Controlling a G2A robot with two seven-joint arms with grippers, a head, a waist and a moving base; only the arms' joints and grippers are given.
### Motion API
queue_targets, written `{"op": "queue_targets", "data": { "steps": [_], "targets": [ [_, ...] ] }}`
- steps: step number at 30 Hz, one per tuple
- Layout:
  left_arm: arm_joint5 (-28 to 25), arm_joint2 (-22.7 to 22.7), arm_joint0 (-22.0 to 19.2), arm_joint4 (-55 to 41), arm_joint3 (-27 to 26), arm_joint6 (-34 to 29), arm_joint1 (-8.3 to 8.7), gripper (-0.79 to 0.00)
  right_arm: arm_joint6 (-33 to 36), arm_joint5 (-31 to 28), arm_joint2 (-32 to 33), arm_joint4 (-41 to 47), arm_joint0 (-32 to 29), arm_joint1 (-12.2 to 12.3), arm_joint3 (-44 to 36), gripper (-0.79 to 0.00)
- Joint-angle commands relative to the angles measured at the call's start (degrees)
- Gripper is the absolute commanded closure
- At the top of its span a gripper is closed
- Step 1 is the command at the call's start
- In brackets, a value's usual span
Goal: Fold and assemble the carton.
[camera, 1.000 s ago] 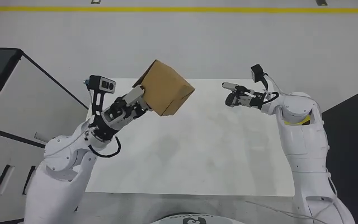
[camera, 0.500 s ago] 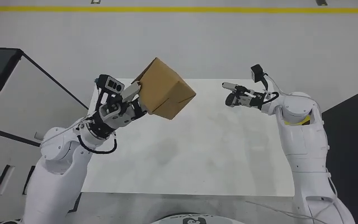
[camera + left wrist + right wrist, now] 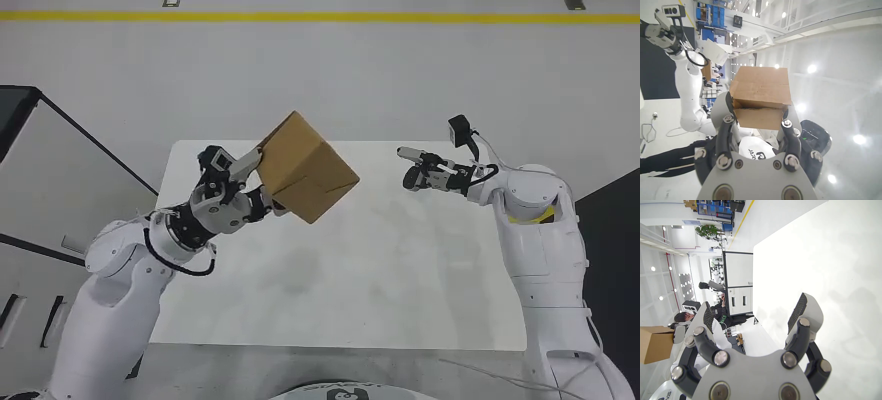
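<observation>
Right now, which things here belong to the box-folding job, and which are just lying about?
Part of the job:
carton, held in the air by the left gripper
right gripper, open and empty

Just about:
white table
drawer cabinet beside it

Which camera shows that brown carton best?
The left wrist view: the carton sits close, held in the left pincer, flap seam visible. The top view shows the carton whole, farther off, over the table; the right wrist view catches part of it.
</observation>
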Motion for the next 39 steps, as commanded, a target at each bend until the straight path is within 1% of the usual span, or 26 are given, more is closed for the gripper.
{"op": "queue_targets", "data": {
  "steps": [1,6,12,20,26,31,39],
  "targets": [
    [0.87,0.4,-0.04,-4.57,0.12,-0.49,-0.18,0.0,0.0,0.0,0.0,0.0,0.0,0.0,0.0,-0.785],
    [5.88,1.4,-0.05,-11.39,0.88,-1.97,-0.39,0.0,0.0,0.0,0.0,0.0,0.0,0.0,0.0,-0.785],
    [9.66,2.62,-0.26,-16.87,1.75,-3.85,-0.64,0.0,0.0,0.0,0.0,0.0,0.0,0.0,0.0,-0.785],
    [11.93,4.29,-0.86,-23.96,2.85,-5.41,-1.19,0.0,0.0,0.0,0.0,0.0,0.0,0.0,0.0,-0.785],
    [12.79,4.32,-1.18,-28.43,3.35,-5.28,-1.54,0.0,0.0,0.0,0.0,0.0,0.0,0.0,0.0,-0.785],
    [11.58,3.27,-1.29,-24.93,3.15,-3.89,-1.55,0.0,0.0,0.0,0.0,0.0,0.0,0.0,0.0,-0.785],
    [8.26,1.46,-0.64,-8.56,1.36,-1.63,-1.04,0.0,0.0,0.0,0.0,0.0,0.0,0.0,0.0,-0.785]
  ]
}}
